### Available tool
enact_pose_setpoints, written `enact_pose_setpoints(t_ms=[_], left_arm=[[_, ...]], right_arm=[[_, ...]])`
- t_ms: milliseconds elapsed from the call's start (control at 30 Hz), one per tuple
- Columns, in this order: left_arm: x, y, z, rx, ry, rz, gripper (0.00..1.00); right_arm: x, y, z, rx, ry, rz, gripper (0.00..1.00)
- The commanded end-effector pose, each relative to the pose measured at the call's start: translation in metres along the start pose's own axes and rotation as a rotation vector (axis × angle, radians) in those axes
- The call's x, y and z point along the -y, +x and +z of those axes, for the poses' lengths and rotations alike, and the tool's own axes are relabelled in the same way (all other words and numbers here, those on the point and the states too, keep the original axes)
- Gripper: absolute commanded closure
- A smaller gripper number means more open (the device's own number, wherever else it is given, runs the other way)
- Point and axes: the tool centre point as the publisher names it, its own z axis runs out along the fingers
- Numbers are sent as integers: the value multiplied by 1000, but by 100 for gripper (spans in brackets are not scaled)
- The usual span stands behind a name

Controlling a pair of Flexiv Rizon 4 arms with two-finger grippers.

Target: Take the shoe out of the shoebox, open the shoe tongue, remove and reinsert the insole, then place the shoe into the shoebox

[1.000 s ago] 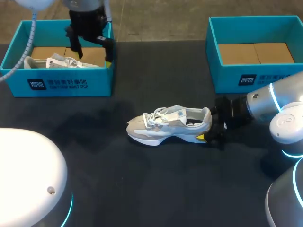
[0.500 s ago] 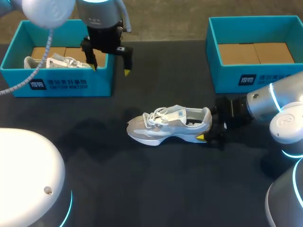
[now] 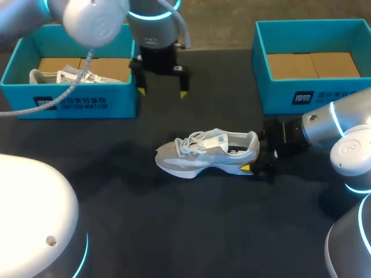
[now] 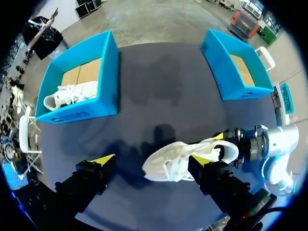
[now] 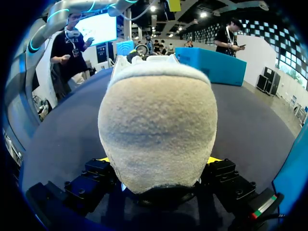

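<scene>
On the dark table, near its middle, a pale grey and white shoe stands upright on its sole, outside both boxes. Its toe points toward the left arm's side and its heel toward the right arm's side. White laces cross the front of its upper. The opening behind them looks dark, and what lies inside cannot be made out.

At the shoe's heel is the right tool, coming in low over the table. Its two fingers sit one on each side of the heel, pressed against it, so the tool holds the shoe by the heel. In the right wrist view the fuzzy heel fills the space between the yellow tips. The right arm stretches away from the heel toward the table's right edge.

Beyond the shoe's toe end, raised above the table and well apart from the shoe, hangs the left tool, pointing downward. Its fingers are spread wide. In the left wrist view the shoe lies ahead of this tool, seen between the two yellow tips. The left arm rises behind the tool.

Farther beyond the shoe stand two open teal shoeboxes. The left shoebox, off past the toe, holds a second shoe, white, lying on brown card. The right shoebox, past the heel and just behind the right arm, shows its brown card floor.
</scene>
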Motion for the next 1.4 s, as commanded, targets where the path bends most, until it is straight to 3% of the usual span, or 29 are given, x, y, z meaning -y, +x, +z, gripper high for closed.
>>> enact_pose_setpoints(t_ms=[33, 300, 533, 833, 967, 1400], left_arm=[[-6, 33, 13, 29, 1, 31, 0], [-21, 70, 27, 33, -18, 116, 0], [-32, 87, 35, 22, -58, 122, 0], [-49, 103, 37, 32, -30, 71, 0], [-58, 116, 46, 39, -66, 77, 0], [-60, 118, 47, 33, -73, 94, 0]], right_arm=[[3, 2, 7, 2, 4, 1, 100], [3, 2, 7, 2, 4, 1, 100], [3, 2, 7, 2, 4, 1, 100], [3, 2, 7, 2, 4, 1, 100], [3, 2, 7, 2, 4, 1, 100], [3, 2, 7, 2, 4, 1, 100]])
